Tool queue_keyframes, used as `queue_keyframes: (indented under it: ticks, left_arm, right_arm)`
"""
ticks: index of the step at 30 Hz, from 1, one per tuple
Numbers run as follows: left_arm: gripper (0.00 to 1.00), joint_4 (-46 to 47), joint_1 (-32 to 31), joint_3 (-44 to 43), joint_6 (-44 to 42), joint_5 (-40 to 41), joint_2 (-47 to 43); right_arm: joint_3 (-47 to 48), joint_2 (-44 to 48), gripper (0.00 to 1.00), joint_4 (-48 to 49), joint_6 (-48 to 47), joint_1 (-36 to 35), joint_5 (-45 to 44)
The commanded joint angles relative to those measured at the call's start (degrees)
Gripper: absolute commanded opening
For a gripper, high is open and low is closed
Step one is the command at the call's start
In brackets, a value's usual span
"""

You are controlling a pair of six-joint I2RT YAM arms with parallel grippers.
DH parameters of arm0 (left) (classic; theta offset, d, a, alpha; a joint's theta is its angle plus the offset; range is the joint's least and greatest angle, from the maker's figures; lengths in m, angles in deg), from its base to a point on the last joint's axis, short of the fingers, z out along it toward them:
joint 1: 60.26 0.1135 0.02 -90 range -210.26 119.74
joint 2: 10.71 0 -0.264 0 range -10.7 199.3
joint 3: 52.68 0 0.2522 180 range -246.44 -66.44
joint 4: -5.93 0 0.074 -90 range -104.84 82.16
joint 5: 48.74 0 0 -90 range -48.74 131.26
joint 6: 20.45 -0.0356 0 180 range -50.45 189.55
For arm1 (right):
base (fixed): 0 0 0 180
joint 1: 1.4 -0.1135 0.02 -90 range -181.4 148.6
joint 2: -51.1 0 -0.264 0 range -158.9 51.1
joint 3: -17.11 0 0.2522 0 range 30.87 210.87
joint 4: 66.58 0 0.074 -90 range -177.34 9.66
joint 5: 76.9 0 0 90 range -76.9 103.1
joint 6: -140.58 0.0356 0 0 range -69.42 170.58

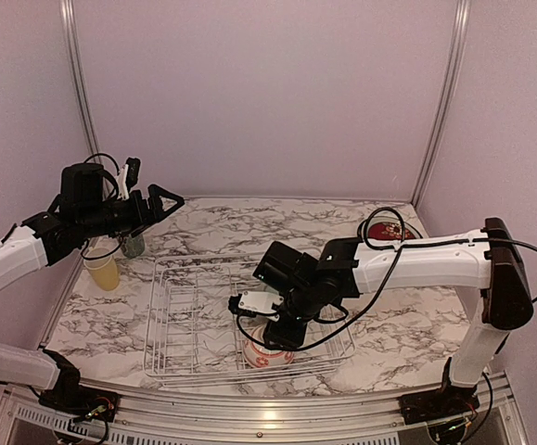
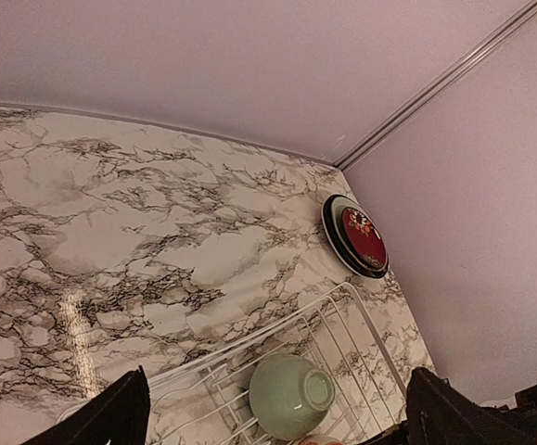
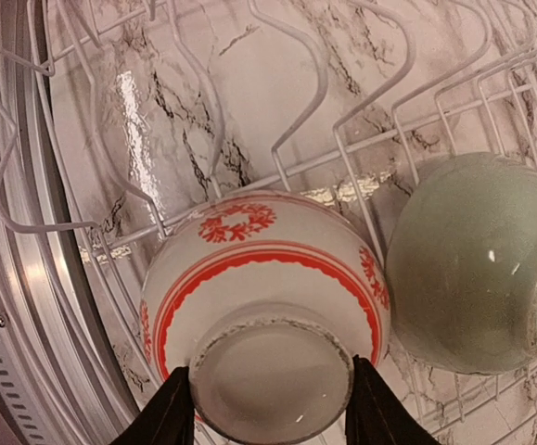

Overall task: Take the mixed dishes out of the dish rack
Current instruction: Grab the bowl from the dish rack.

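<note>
The white wire dish rack stands at mid table. In it lie, both upside down, a red-striped white bowl and a pale green bowl. My right gripper reaches down into the rack. In the right wrist view its fingers press on either side of the striped bowl's foot ring, and the bowl rests in the rack. My left gripper is open and empty, held high at the back left. Its view shows the green bowl and the rack rim below.
A yellow cup stands left of the rack, with a patterned tall cup behind it, partly hidden by the left arm. A stack of plates with a dark red floral one on top lies at the back right corner. Walls enclose the table.
</note>
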Motion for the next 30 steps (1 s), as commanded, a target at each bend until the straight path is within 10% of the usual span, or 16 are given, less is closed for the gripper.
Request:
queue_keyframes:
  ticks: [1,30]
  left_arm:
    - [0.99,-0.3,-0.3,-0.9,-1.0,-0.1,0.1]
    - [0.99,2.3,-0.8,-0.6,2.7,-2.7,0.5]
  right_arm:
    - [1.8,1.0,0.21,1.0,0.0,-0.4,0.8]
    - [-10.8,20.8,0.08,32.6,18.0,9.4,9.5]
